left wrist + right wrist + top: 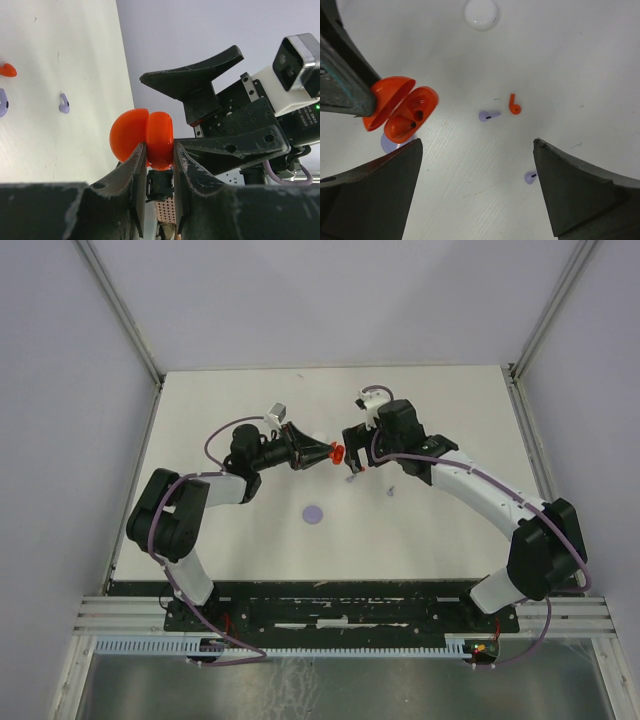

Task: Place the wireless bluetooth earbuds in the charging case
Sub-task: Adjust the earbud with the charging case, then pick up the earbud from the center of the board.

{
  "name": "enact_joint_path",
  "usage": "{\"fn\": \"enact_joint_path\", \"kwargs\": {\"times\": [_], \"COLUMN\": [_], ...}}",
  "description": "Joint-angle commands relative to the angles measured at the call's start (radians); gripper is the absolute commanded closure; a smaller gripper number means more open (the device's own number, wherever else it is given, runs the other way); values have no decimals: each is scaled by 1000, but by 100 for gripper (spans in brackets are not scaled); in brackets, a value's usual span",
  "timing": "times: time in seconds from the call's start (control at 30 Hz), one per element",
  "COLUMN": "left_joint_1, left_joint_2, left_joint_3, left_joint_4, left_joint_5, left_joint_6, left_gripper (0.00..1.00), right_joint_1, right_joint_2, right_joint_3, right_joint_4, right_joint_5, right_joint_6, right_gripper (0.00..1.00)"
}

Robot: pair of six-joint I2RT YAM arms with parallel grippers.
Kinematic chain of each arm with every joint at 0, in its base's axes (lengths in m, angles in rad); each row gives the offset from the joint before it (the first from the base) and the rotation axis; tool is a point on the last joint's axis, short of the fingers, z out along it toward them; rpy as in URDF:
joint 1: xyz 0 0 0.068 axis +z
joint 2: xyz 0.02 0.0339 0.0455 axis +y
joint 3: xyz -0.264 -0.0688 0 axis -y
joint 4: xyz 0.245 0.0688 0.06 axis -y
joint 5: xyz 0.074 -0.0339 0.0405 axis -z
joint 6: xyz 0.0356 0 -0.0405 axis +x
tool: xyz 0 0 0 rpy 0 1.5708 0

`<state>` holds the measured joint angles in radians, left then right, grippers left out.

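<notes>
My left gripper is shut on an orange charging case and holds it above the table with its lid swung open. In the right wrist view the open case shows one orange earbud seated and one empty socket. My right gripper is open and empty, right beside the case, above the table. On the table lie a loose orange earbud and two pale purple earbuds. The orange earbud and a purple one also show in the left wrist view.
A pale purple round disc lies on the white table nearer the arm bases. A white round disc lies beyond the earbuds. Grey walls close the table on three sides.
</notes>
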<state>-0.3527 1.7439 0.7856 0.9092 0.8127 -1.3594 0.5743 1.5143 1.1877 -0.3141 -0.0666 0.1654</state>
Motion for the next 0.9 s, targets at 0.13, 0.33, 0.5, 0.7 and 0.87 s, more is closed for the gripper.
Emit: {"fn": "enact_joint_path", "kwargs": {"times": [0.13,0.33,0.5,0.7,0.87], "left_joint_1": [62,77,79,81,81], "left_joint_2": [-43,-28,3,6,11], "left_joint_3": [-78,-135,-152,-158,-161], "left_joint_4": [196,323,415,437,441], "left_joint_5": [-55,-62,-52,-50,-50], "left_joint_6": [-57,-124,-181,-191,-190], "left_gripper": [97,97,97,97,97], "right_joint_1": [-13,-13,-19,-18,-19], "right_joint_2": [71,186,279,335,373], "right_joint_3": [66,106,152,151,156], "right_joint_4": [-83,-55,-61,-63,-60], "right_joint_5": [196,199,224,290,325], "right_joint_6": [66,80,71,80,68], "right_gripper": [2,10,16,19,19]}}
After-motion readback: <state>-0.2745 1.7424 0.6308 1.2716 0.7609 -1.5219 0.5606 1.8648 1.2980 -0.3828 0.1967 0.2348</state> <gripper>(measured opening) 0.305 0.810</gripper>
